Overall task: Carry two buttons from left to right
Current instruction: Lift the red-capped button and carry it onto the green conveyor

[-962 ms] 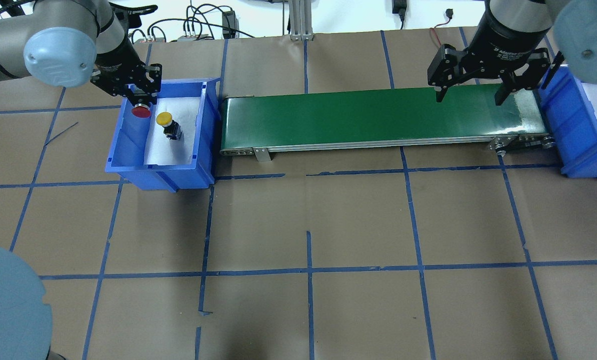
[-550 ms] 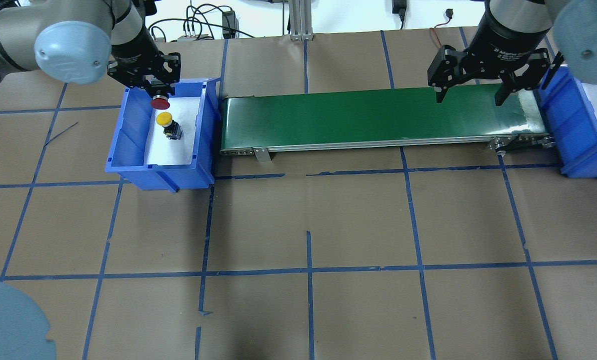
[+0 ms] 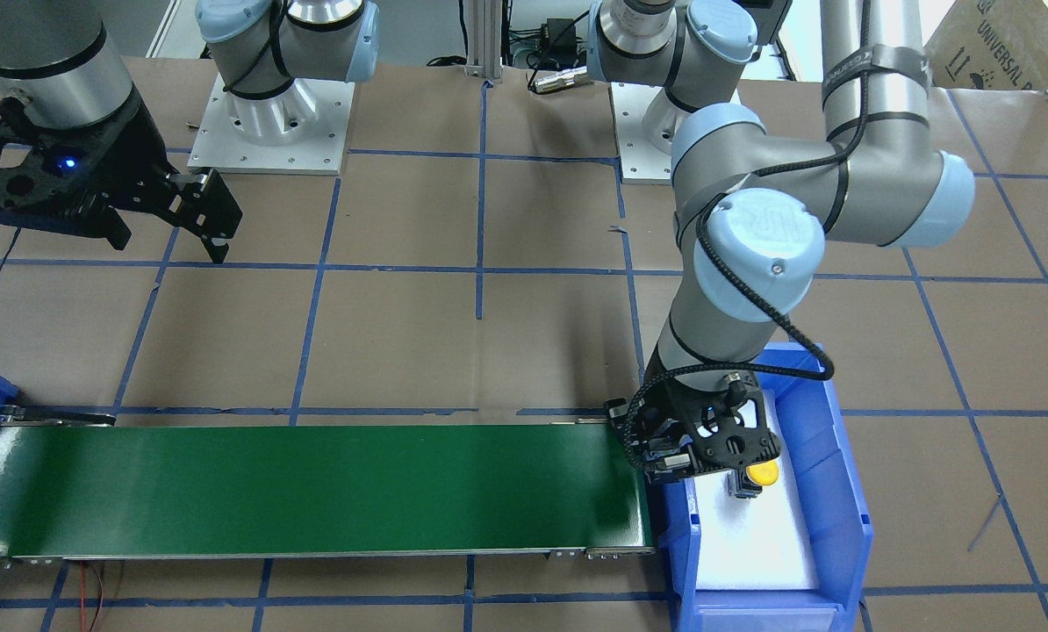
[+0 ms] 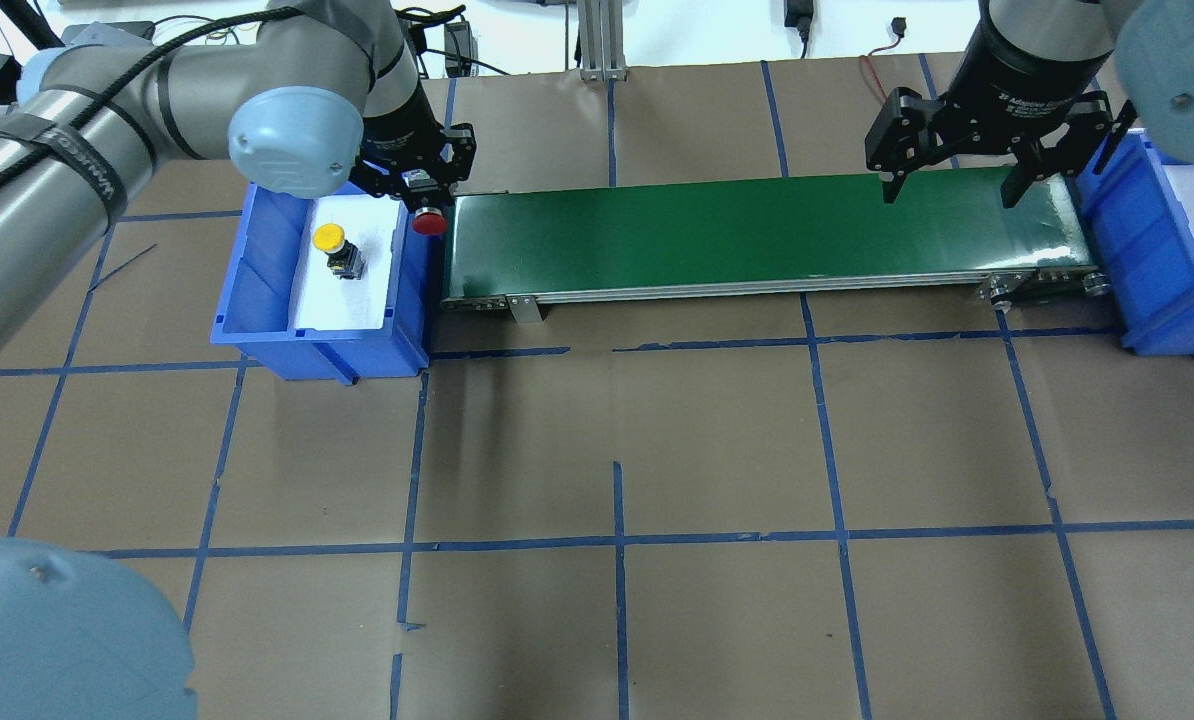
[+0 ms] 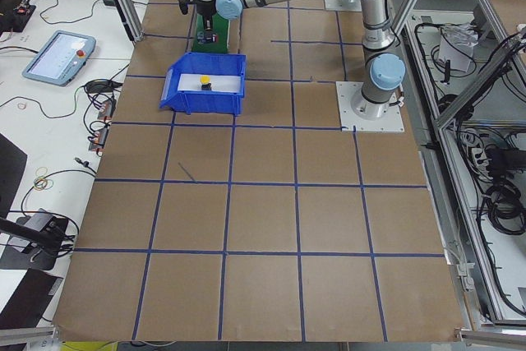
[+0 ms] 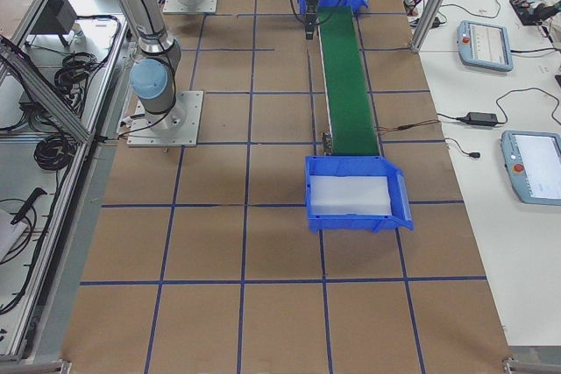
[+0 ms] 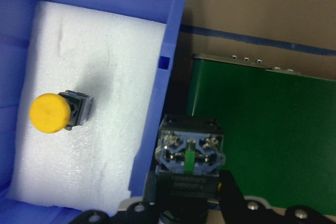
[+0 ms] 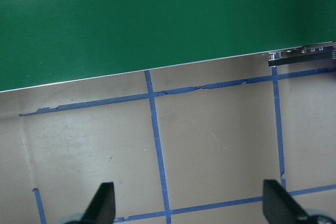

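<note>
Jaws of the left gripper point(image 4: 427, 200) clamp the red mushroom-capped button point(image 4: 430, 222) at the smooth green belt's point(image 4: 757, 235) end; right gripper point(image 4: 950, 195) gapes.

The left bin point(image 7: 173, 35) is being shown as glossy plastic, lined with rough white foam point(image 7: 100, 145). The yellow button point(image 7: 50, 113) is being seen capped in matt plastic, the conveyor belt point(image 4: 757, 230) as faintly shiny, the table point(image 4: 717, 440) as matt brown paper.
</note>
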Robot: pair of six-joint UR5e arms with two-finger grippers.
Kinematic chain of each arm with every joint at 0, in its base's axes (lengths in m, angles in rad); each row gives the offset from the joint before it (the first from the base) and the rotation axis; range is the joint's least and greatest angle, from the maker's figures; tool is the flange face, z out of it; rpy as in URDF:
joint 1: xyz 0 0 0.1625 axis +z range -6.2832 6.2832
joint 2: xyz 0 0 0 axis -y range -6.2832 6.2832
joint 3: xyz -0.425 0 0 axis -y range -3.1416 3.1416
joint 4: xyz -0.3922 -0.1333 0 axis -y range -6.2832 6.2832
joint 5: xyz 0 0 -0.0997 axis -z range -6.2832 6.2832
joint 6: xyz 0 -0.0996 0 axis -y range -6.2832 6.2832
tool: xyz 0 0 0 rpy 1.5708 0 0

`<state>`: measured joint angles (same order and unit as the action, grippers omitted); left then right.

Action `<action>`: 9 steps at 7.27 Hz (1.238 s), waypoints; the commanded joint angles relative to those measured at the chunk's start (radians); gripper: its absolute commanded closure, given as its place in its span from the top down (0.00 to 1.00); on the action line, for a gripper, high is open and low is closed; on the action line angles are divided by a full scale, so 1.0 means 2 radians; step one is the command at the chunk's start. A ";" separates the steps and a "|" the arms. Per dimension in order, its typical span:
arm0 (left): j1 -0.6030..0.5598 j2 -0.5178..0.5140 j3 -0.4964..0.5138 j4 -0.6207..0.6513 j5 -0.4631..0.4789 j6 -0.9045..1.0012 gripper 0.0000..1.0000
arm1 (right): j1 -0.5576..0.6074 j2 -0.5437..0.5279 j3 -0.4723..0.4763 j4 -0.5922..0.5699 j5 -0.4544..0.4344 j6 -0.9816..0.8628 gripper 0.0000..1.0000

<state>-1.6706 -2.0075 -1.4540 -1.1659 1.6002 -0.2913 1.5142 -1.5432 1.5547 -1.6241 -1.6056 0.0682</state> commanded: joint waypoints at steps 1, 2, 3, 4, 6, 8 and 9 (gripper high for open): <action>-0.018 -0.026 0.000 0.019 0.000 -0.010 0.09 | 0.000 0.001 0.000 0.001 -0.004 -0.003 1.00; -0.020 -0.036 0.000 0.034 -0.008 -0.011 0.09 | 0.001 0.000 0.000 0.001 -0.005 -0.003 1.00; -0.020 -0.045 0.001 0.047 -0.018 -0.009 0.09 | 0.001 0.001 0.001 0.001 -0.005 -0.003 1.00; -0.020 -0.049 0.004 0.050 -0.019 -0.009 0.09 | 0.001 0.001 0.001 0.002 -0.005 -0.003 1.00; -0.020 -0.068 0.029 0.050 -0.020 -0.004 0.12 | -0.002 0.001 0.000 0.004 -0.003 -0.006 1.00; -0.026 -0.072 0.034 0.048 -0.020 -0.008 0.14 | -0.002 0.001 0.000 0.004 -0.003 -0.006 1.00; -0.026 -0.072 0.034 0.048 -0.020 -0.004 0.30 | -0.002 0.001 0.000 0.004 -0.003 -0.006 1.00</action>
<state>-1.7195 -2.1496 -1.3886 -1.0685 1.5601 -0.3036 1.5108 -1.5417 1.5555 -1.6170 -1.6122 0.0554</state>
